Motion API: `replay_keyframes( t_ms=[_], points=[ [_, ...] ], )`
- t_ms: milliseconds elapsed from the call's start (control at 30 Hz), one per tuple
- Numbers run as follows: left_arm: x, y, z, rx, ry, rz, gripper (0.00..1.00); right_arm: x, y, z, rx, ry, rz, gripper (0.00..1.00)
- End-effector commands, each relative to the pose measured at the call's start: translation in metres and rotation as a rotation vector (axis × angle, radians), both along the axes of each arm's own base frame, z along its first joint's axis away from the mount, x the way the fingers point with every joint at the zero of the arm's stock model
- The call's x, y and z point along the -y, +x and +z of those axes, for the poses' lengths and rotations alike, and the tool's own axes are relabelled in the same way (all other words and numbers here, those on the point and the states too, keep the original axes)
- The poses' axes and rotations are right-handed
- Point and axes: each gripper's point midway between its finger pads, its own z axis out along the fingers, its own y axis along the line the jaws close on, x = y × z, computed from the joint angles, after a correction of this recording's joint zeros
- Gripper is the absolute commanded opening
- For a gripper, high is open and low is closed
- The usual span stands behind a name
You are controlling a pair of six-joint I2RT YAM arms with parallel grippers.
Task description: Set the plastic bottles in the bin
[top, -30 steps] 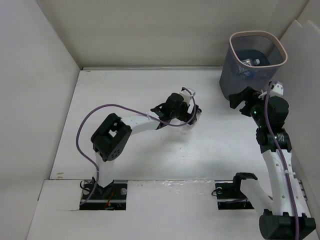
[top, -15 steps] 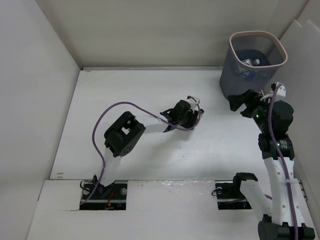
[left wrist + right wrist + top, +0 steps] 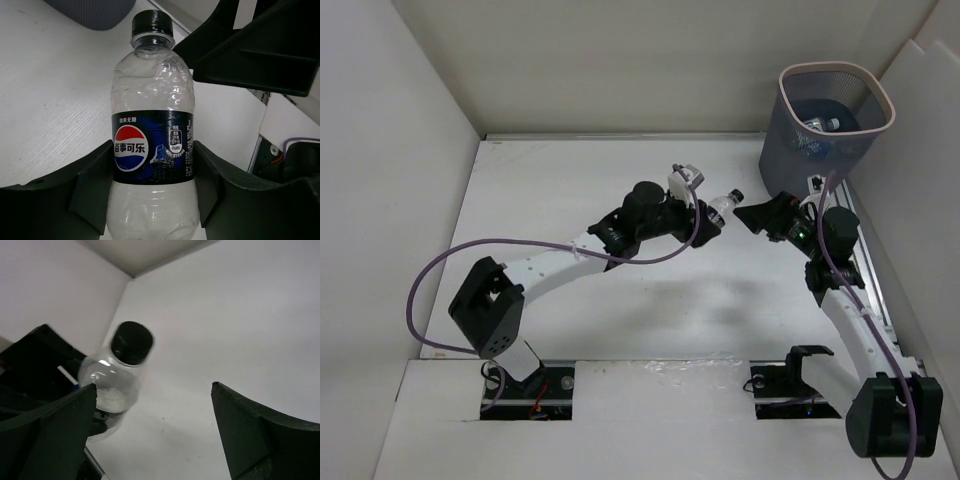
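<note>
Within 1 second the left hand (image 3: 708, 222) has clamped on the dark-labelled bottle (image 3: 152, 145) and carried it rightward above the desk (image 3: 620, 310); the right hand (image 3: 752, 214), fingers apart, has swung from the bin (image 3: 790, 165) to face its cap; probably a handover. Thin, crinkled clear plastic; ribbed black cap; glossy label; perforated mesh bin.

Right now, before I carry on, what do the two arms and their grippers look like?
Both arms have white links and chunky black joint housings. A purple cable runs along the left arm, and a second purple cable along the right arm. The left gripper and right gripper have matte black, broad wedge-shaped fingers.
</note>
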Motion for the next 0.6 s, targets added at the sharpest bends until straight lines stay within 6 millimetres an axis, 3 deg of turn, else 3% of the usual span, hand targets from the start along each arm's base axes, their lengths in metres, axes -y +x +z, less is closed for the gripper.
replay_keyframes(
  t_ms=[0, 33, 267, 367, 533, 567],
  points=[
    [0.019, -0.026, 0.053, 0.058, -0.147, -0.141, 0.0, -0.031, -0.01, 0.06, 0.241, 0.061, 0.127, 1.0],
    [0.017, -0.021, 0.05, 0.056, -0.137, -0.106, 0.0, -0.034, -0.012, 0.06, 0.24, 0.063, 0.136, 1.0],
    [0.018, -0.032, 0.082, 0.093, -0.192, -0.112, 0.0, -0.049, -0.019, 0.079, 0.288, 0.103, 0.158, 1.0],
    [0.013, -0.036, 0.099, 0.112, -0.25, -0.111, 0.0, -0.055, -0.01, 0.066, 0.242, 0.104, 0.153, 1.0],
    [0.008, -0.026, 0.115, 0.135, -0.281, -0.021, 0.0, -0.071, -0.009, 0.057, 0.206, 0.125, 0.193, 0.74],
    [0.007, -0.024, 0.115, 0.136, -0.281, -0.008, 0.01, -0.074, -0.011, 0.06, 0.21, 0.134, 0.203, 0.6]
  ],
)
